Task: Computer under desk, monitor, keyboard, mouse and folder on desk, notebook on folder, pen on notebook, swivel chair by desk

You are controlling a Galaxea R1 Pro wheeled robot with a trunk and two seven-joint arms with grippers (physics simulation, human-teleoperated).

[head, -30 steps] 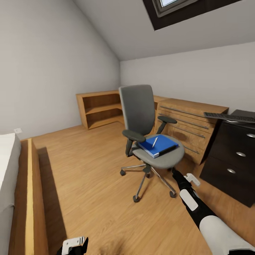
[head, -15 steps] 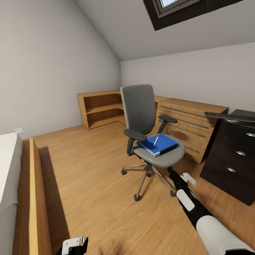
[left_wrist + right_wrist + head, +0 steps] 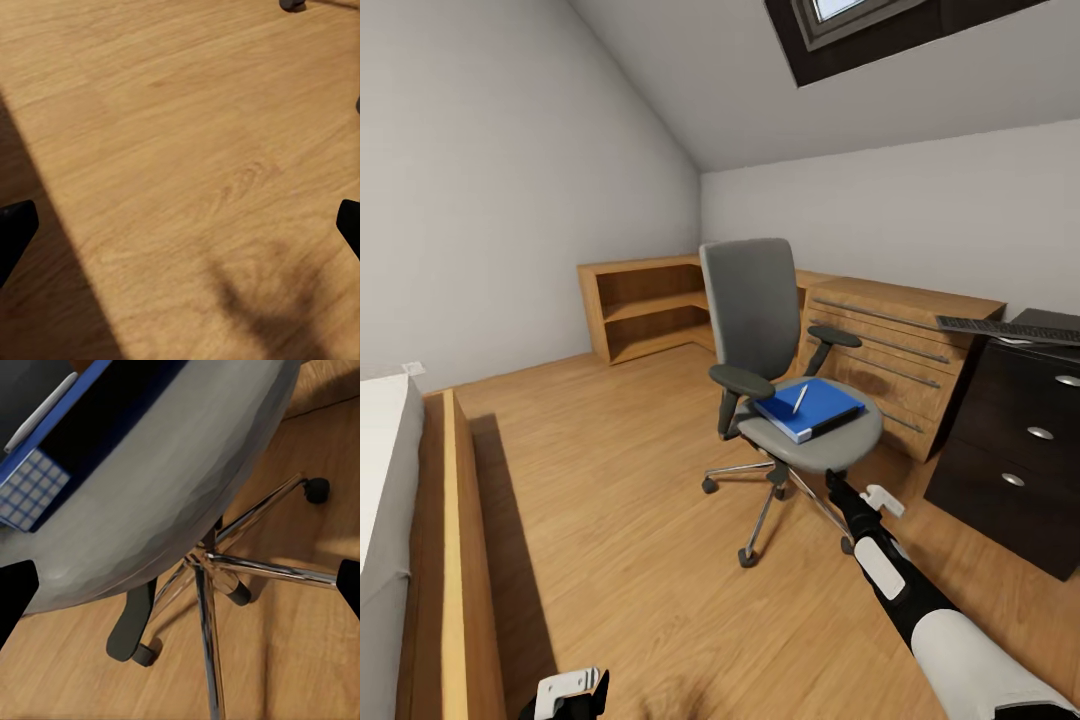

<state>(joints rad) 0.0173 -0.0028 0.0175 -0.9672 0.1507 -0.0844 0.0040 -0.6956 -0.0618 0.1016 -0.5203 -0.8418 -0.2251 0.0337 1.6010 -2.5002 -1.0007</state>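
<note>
1 arm, the right one, is creeping closer to the swivel chair, its right tool spread apart just under the seat where the blue folder and pen are lying, so picking up looks near.

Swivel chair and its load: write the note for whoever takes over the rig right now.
Right hand: open, empty, reaching toward the swivel chair, just below the seat's front edge.
Left hand: open, empty, low over the floor.
Folder lies on the chair seat with the pen on top; I cannot make out a notebook between them.
Keyboard sits on the desk.
Done: keyboard is on the desk.
Left: move the folder and pen to the desk, then bring the chair beside it.
</note>
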